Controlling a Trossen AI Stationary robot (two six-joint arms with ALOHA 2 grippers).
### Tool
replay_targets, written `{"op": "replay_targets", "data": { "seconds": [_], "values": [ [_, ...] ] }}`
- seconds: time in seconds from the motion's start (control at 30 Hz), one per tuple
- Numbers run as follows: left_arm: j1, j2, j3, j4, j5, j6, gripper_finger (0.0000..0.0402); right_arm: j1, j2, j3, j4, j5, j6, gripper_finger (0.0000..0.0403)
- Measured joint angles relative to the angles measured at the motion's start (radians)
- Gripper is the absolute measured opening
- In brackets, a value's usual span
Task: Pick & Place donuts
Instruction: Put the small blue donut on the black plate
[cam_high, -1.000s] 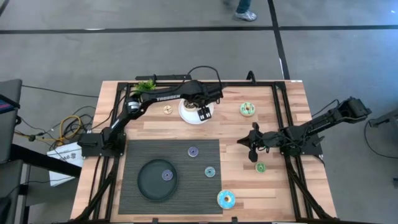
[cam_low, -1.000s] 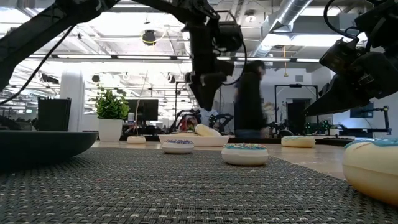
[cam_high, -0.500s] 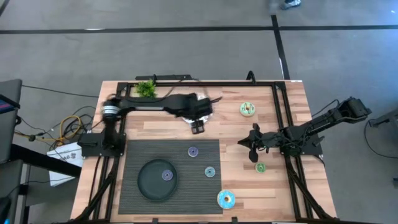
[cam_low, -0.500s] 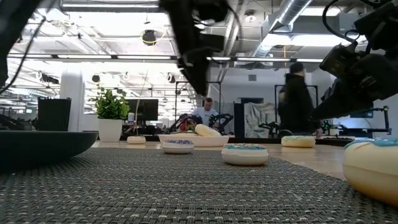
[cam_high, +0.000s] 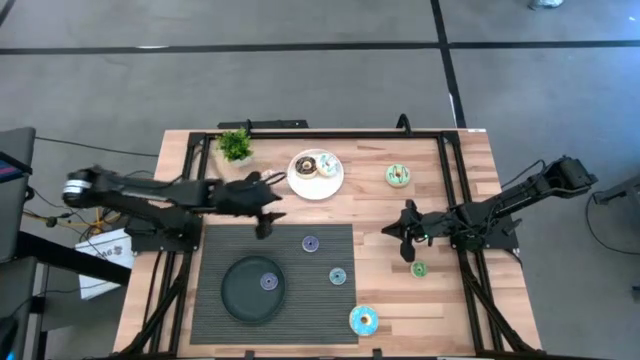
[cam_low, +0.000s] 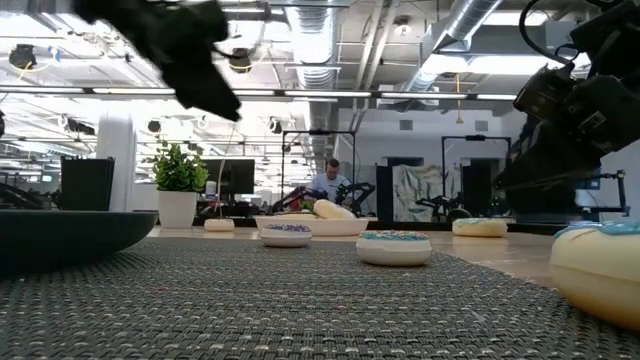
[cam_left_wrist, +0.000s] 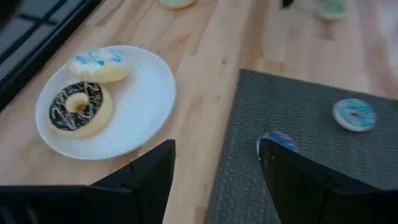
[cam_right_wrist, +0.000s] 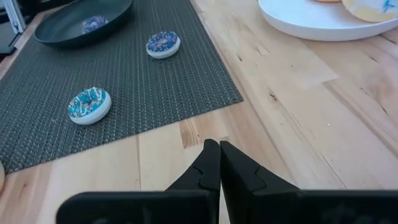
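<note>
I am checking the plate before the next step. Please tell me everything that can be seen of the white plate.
The white plate is round, plain and shallow, smooth and glossy like plastic or ceramic. It lies flat on the wooden table, beyond the dark woven mat, apart from it. Two donuts rest on it side by side: a chocolate-iced donut and a white-iced donut with blue streaks. Nothing else touches it; no gripper is over it.
</note>
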Motion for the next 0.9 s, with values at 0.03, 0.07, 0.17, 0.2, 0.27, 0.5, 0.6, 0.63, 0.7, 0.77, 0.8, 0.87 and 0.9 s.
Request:
{"op": "replay_targets", "data": {
  "seconds": [0.03,0.07,0.17,0.2,0.27,0.5,0.6,0.63,0.7,0.77,0.8,0.87,0.9],
  "values": [
    [-0.013,-0.046,-0.043,0.015,0.0,-0.005,0.0225,0.0,0.0,0.0,0.001,0.0,0.0,0.0001],
    [-0.025,-0.089,-0.084,0.04,-0.001,-0.006,0.0225,0.0,0.0,0.0,0.002,0.0,0.0,0.0001],
    [-0.059,-0.208,-0.198,0.14,-0.003,0.006,0.0225,-0.002,0.0,0.0,0.021,0.001,0.0,0.0001],
    [-0.068,-0.242,-0.231,0.178,-0.003,0.016,0.0225,-0.004,0.0,0.0,0.034,0.002,0.0,0.0001],
    [-0.08,-0.307,-0.29,0.225,-0.009,0.039,0.0225,-0.011,0.0,0.0,0.069,0.004,0.0,0.0001],
    [-0.088,-0.435,-0.409,0.272,-0.016,0.063,0.0225,-0.061,0.022,0.078,0.167,0.072,-0.069,0.0001],
    [-0.088,-0.455,-0.436,0.29,-0.013,0.063,0.0225,-0.08,0.081,0.203,0.095,0.076,-0.139,0.0004],
    [-0.088,-0.46,-0.445,0.294,-0.015,0.063,0.0225,-0.086,0.111,0.254,0.054,0.076,-0.159,0.0007],
    [-0.088,-0.462,-0.461,0.303,-0.029,0.062,0.0225,-0.098,0.179,0.365,-0.048,0.076,-0.183,0.0019],
    [-0.088,-0.462,-0.468,0.305,-0.037,0.056,0.0225,-0.108,0.255,0.484,-0.174,0.074,-0.184,0.0036],
    [-0.088,-0.462,-0.468,0.307,-0.037,0.056,0.0225,-0.11,0.292,0.542,-0.251,0.067,-0.184,0.0045],
    [-0.088,-0.462,-0.468,0.309,-0.037,0.055,0.0225,-0.113,0.372,0.663,-0.408,0.042,-0.184,0.0066],
    [-0.088,-0.462,-0.468,0.309,-0.037,0.054,0.0225,-0.113,0.41,0.721,-0.486,0.024,-0.184,0.0077]
  ]
}}
